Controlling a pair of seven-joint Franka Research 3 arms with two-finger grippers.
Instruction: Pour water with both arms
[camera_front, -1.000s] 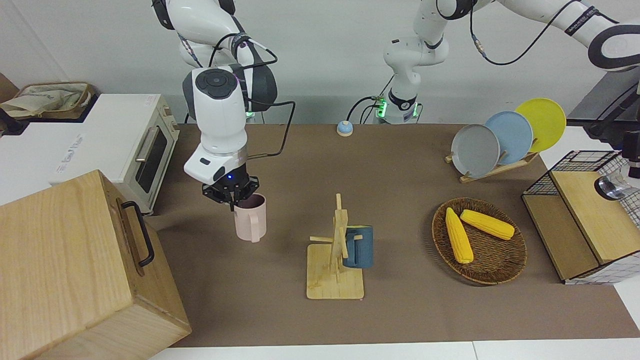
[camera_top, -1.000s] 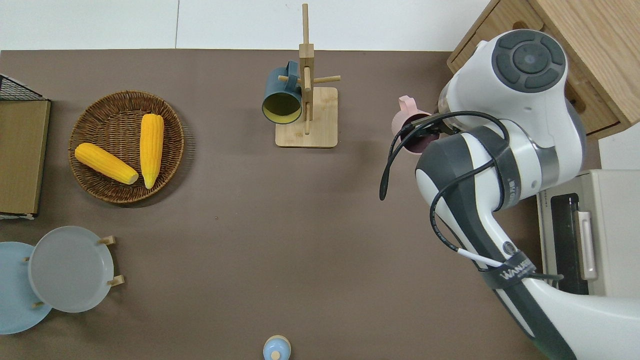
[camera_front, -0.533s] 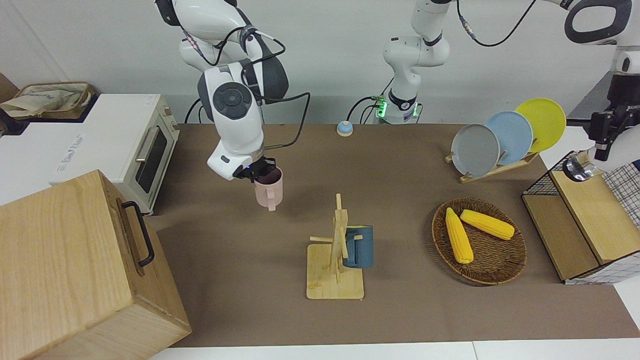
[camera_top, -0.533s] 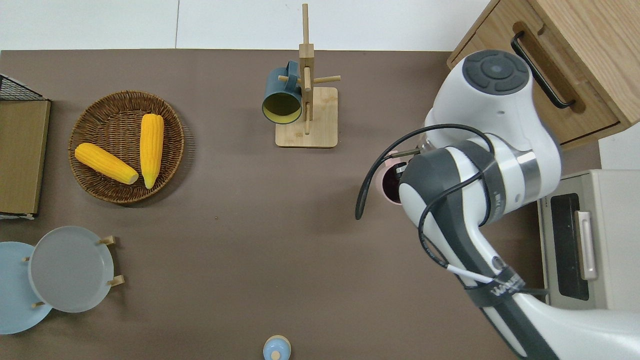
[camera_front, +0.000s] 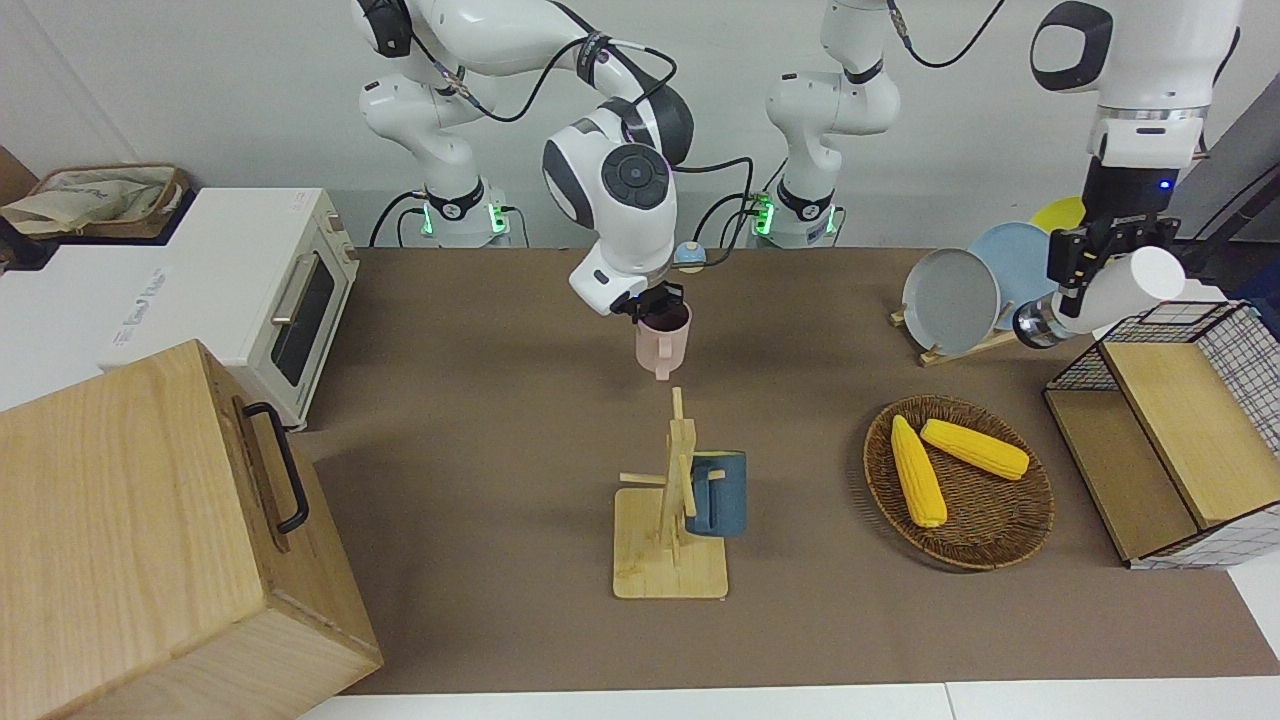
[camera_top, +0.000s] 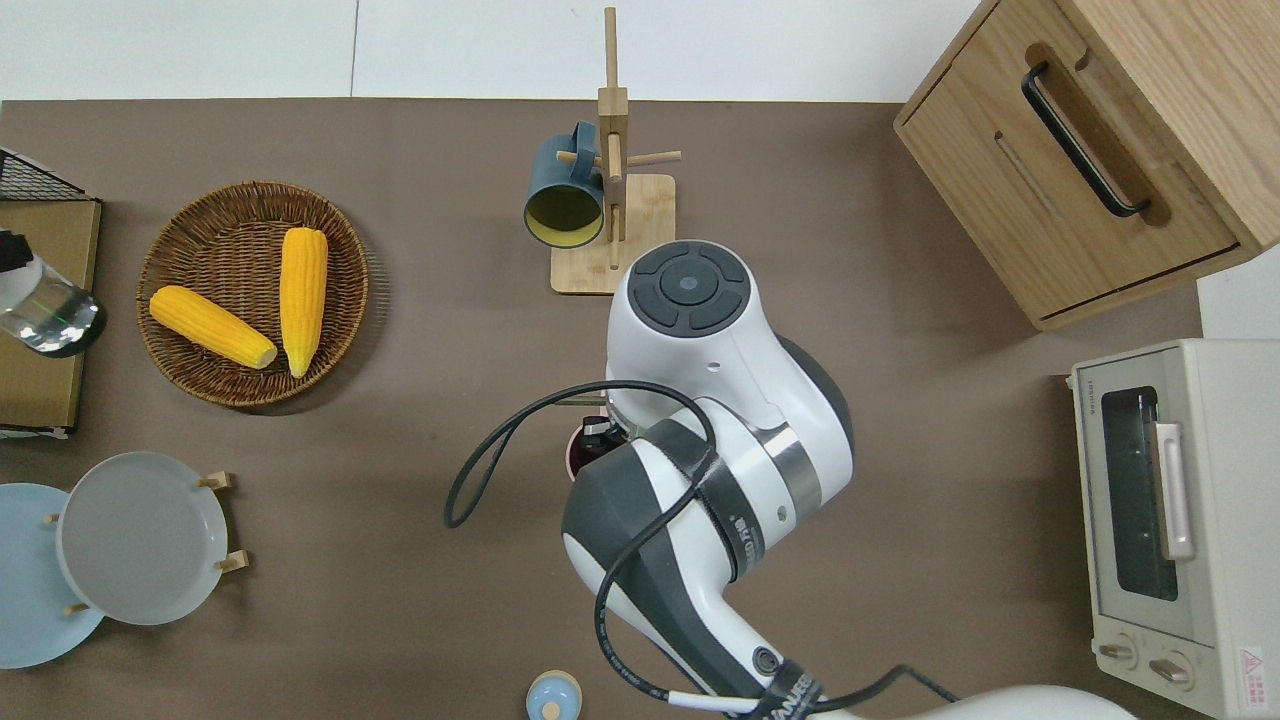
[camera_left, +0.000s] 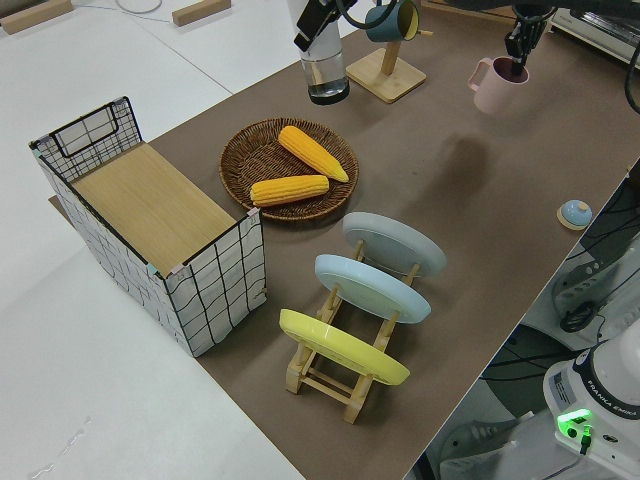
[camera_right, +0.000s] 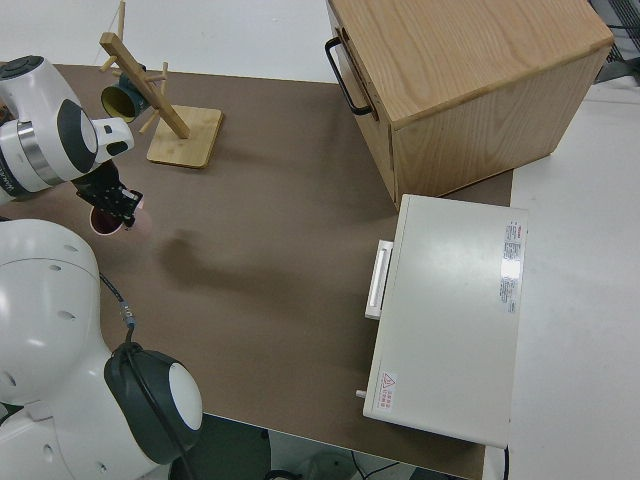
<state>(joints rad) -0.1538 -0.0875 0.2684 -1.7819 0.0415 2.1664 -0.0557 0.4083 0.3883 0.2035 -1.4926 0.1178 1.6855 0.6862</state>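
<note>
My right gripper (camera_front: 655, 298) is shut on the rim of a pink mug (camera_front: 660, 348) and holds it upright in the air. In the overhead view the mug (camera_top: 577, 456) peeks out from under the arm, over bare mat nearer to the robots than the mug rack. My left gripper (camera_front: 1087, 255) is shut on a clear bottle (camera_front: 1105, 295), tilted, over the wire crate's wooden lid (camera_top: 40, 380). The left side view shows the bottle (camera_left: 325, 72) and the mug (camera_left: 494, 86) well apart. I cannot make out the water itself.
A wooden mug rack (camera_front: 670, 545) carries a dark blue mug (camera_front: 716, 492). A wicker basket (camera_front: 985, 535) holds two corn cobs. A plate rack (camera_front: 950, 300), the wire crate (camera_front: 1165, 440), a wooden box (camera_front: 150, 520), a toaster oven (camera_front: 225, 285) and a small bell (camera_top: 553, 695) ring the mat.
The right arm carried the pink mug from the wooden box's end to over the table's middle. The left arm swung the bottle in over the wire crate.
</note>
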